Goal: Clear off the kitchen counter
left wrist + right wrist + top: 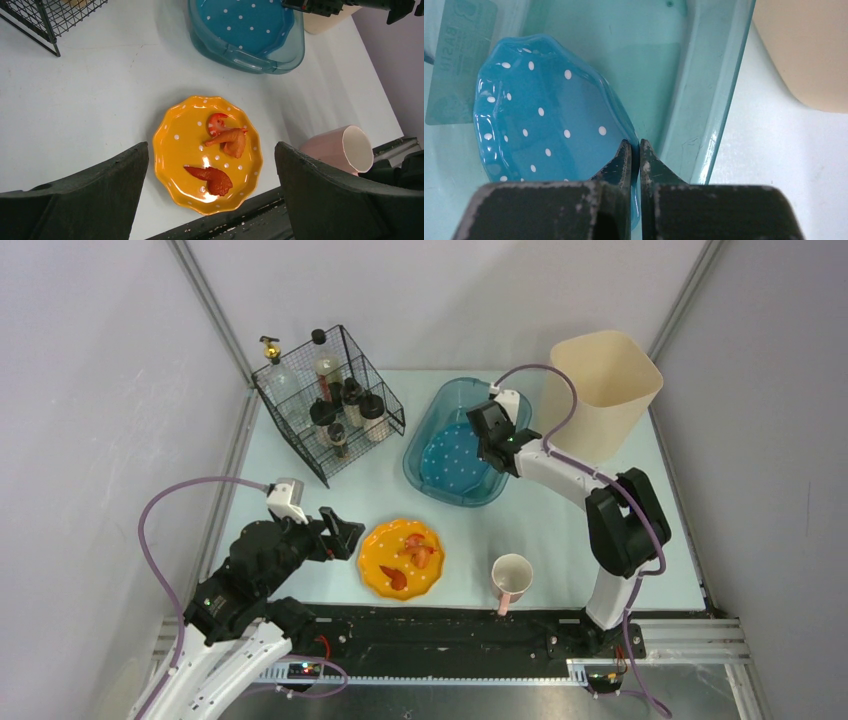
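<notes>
The pale counter is stretching out ahead of both arms, carrying a tub, an orange plate and a mug. The right pincer is pinching the rim of a blue plate inside the tub. The left pincer is hanging wide open beside the orange plate.

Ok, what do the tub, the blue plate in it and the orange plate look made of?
The tub: probably plastic, translucent teal and smooth; the counter shows through its wall. The blue plate: likely glazed ceramic, opaque, with glossy highlights along its wavy rim. The orange plate: same glossy, dotted look, so probably glazed ceramic too, though melamine cannot be ruled out.
</notes>
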